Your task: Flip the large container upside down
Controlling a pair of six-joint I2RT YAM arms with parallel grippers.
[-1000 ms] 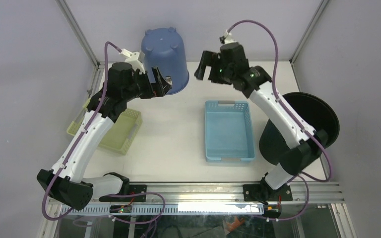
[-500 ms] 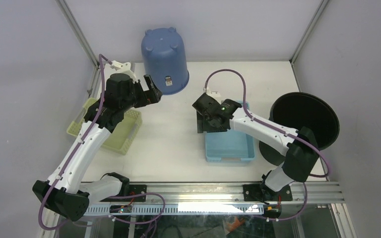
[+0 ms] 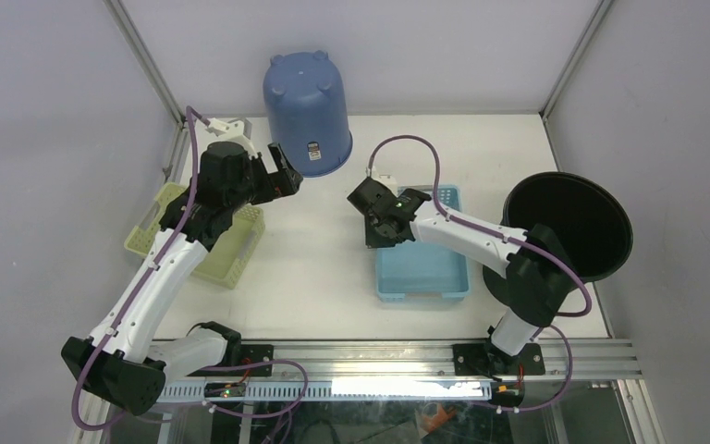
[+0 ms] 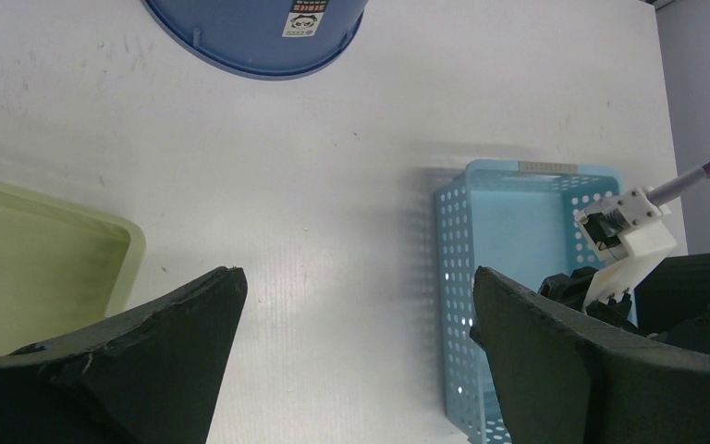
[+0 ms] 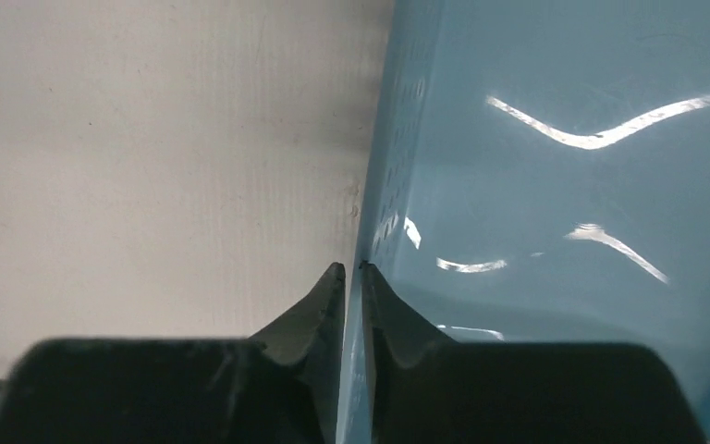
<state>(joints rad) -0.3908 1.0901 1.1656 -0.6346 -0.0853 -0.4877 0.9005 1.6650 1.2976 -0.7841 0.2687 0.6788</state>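
A light blue perforated container [image 3: 430,264] lies upright on the table right of centre. My right gripper [image 3: 376,231] is low at its left long wall. In the right wrist view the two fingers pinch that thin wall, one outside and one inside, so the right gripper [image 5: 351,268] is shut on the blue container [image 5: 564,185]. My left gripper [image 3: 287,168] hovers open above the table near a dark blue bucket [image 3: 307,111] that stands upside down at the back. In the left wrist view the left gripper [image 4: 356,277] holds nothing, with the container [image 4: 518,213] to its right.
A big black tub [image 3: 569,227] stands upright at the right edge, close behind my right arm. A pale green basket [image 3: 226,245] lies at the left under my left arm. The bucket's rim [image 4: 250,55] shows at the top of the left wrist view.
My right arm swung from beside the bucket down to the blue container's left wall and closed on it, nudging it slightly. The left gripper drew back from the bucket, still open.
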